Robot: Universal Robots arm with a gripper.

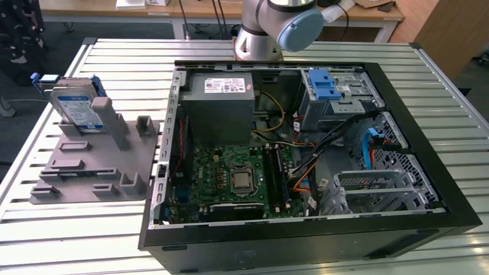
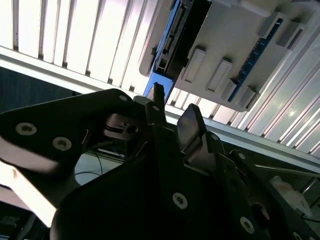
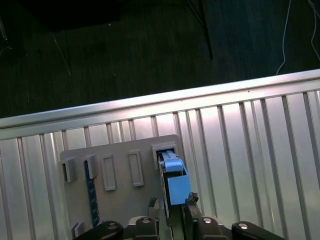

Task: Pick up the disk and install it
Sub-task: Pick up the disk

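Your disk [image 1: 77,109] is not in the computer yet. It stands upright on its edge in a slot at the far end of the grey holder [image 1: 91,166], which lies on the slatted metal surface [image 1: 91,229] at the exterior view's left, just beside the open computer case [image 1: 428,172]. The blue carrier rails show along the disk's top and sides.

In the first wrist view, you look down on the holder [image 3: 120,200]. The disk's blue rail [image 3: 175,182] sits below the two fingers of the pincer [image 3: 172,201]. The pincer is spread, with a clear gap between its fingers, and it grips nothing. The second wrist view shows the same gap at the pincer [image 2: 172,107], with the disk [image 2: 169,42] and holder [image 2: 240,40] apart from it, beyond the fingertips.

Inside the case, at the far right, you can see the metal cage with its blue latch [image 1: 324,86]. The arm's base [image 1: 267,28] stands on the surface at the case's far side.
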